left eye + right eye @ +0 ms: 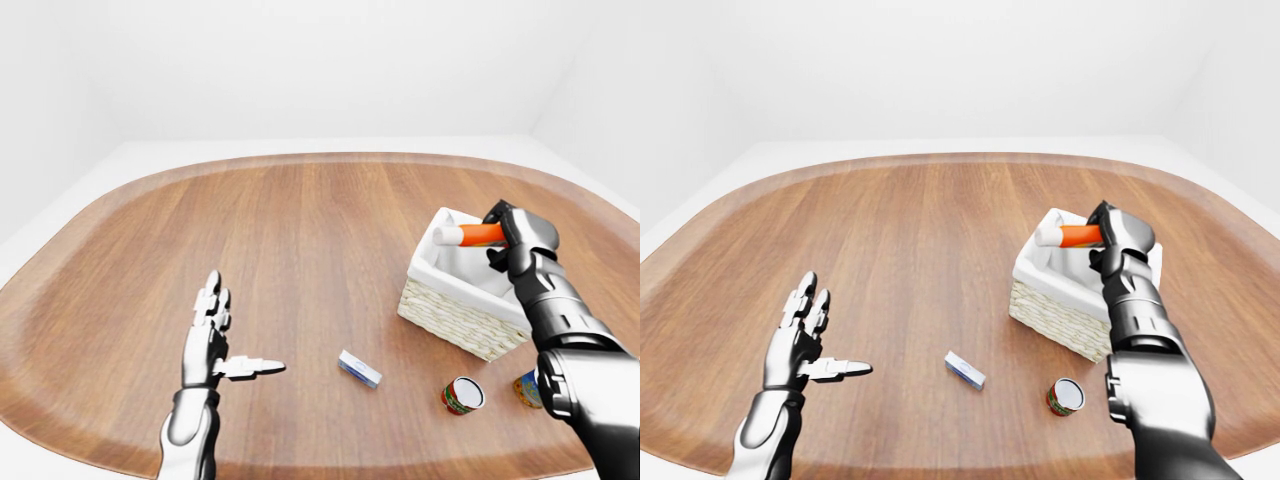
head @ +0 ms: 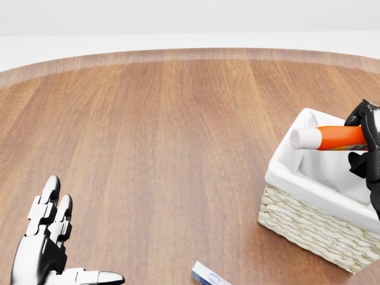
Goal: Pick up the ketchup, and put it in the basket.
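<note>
The ketchup is an orange bottle with a white cap, lying level with the cap to the left. My right hand is shut on its orange body and holds it just above the top of the basket, a woven wicker box with a white cloth lining at the right of the head view. The same shows in the left-eye view, ketchup over basket. My left hand is open and empty over the wooden table at the lower left.
A small blue and white box lies on the round wooden table left of the basket. A red can on its side and another small can lie below the basket in the left-eye view.
</note>
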